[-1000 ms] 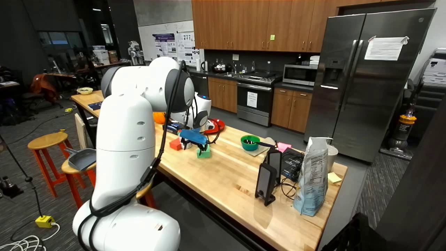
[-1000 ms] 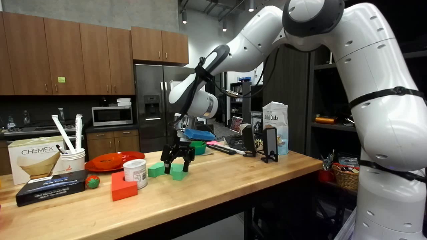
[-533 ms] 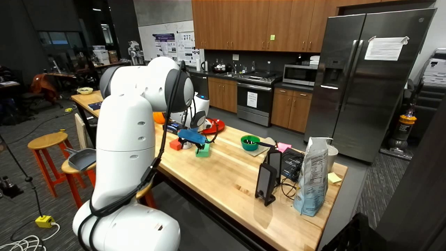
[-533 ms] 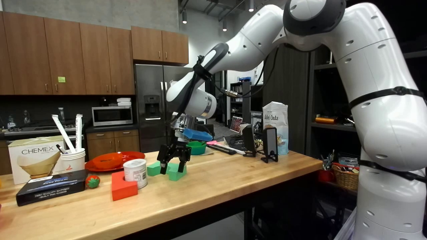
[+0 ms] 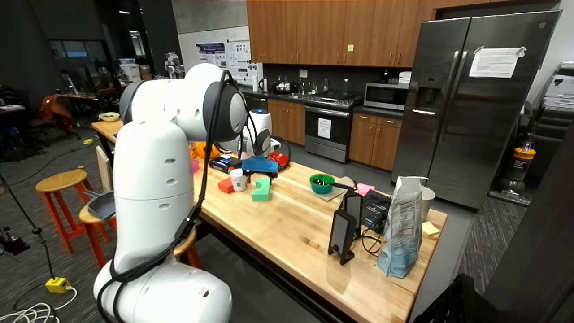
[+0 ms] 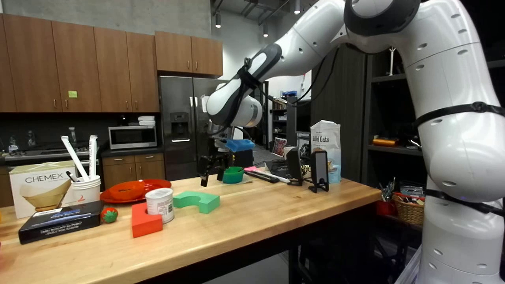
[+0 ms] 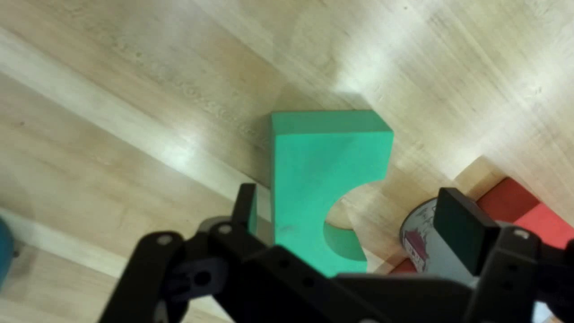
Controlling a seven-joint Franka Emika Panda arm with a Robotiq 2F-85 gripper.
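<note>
Your gripper [image 7: 347,197] hovers, spread wide, near the green block [image 7: 300,179]!
It lies flat on the wooden table [image 5: 287,229] near the white tub [image 6: 161,206]: matte, straight-sided, a smooth semicircular bite facing that tub.

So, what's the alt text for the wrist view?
Green block with a curved notch on a wooden table, seen from above. An open, empty gripper juts in at the bottom; a tub and red block sit at right.
</note>
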